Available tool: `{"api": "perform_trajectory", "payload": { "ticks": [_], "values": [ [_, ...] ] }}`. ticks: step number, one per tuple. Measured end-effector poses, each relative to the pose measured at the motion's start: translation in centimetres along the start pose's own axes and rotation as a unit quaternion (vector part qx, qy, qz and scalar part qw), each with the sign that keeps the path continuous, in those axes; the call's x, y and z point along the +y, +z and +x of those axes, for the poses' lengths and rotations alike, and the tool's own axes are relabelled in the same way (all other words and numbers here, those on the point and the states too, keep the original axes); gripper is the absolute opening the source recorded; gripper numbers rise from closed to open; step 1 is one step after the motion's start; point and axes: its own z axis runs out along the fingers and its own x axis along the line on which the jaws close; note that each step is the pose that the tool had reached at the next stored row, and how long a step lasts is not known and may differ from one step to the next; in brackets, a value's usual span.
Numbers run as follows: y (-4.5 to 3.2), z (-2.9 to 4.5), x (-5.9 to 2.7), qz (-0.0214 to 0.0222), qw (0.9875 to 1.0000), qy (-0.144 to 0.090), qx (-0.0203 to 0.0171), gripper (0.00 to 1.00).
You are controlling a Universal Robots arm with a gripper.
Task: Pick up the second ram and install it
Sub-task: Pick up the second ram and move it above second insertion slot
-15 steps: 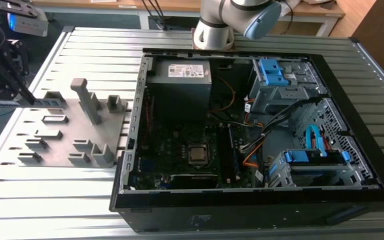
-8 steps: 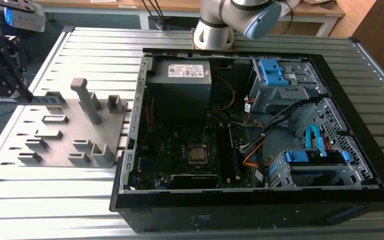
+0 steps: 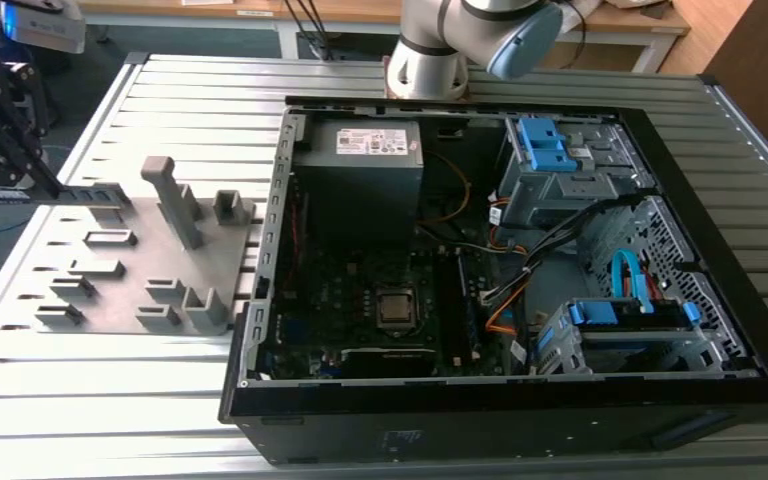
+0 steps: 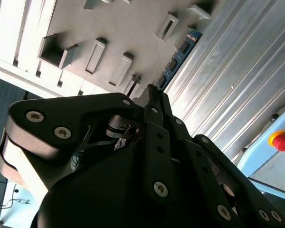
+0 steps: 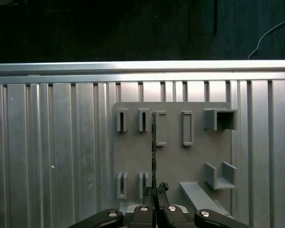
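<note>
Claw (image 5: 155, 191) pinched narrow on the second ram (image 5: 153, 142), held edge-on above the grey holder plate (image 5: 175, 161), at 9 o'clock from the open computer case (image 3: 261, 320). Best, by judgement: a straight, untilted lift, clear of the plate.

The second ram (image 4: 178, 56) is blue-green, the holder plate (image 5: 173, 166) grey.

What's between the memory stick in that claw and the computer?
In the exterior view, a grey holder plate with blocks lies between the memory stick and the computer case.
</note>
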Motion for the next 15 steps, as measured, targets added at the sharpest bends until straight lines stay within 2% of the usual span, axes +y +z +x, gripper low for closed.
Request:
{"api": "perform_trajectory", "payload": {
  "ticks": [15],
  "values": [
    [-1.46, -0.06, -0.03, 0.0, 1.0, 0.0, 0.0, 0.14]
  ]
}}
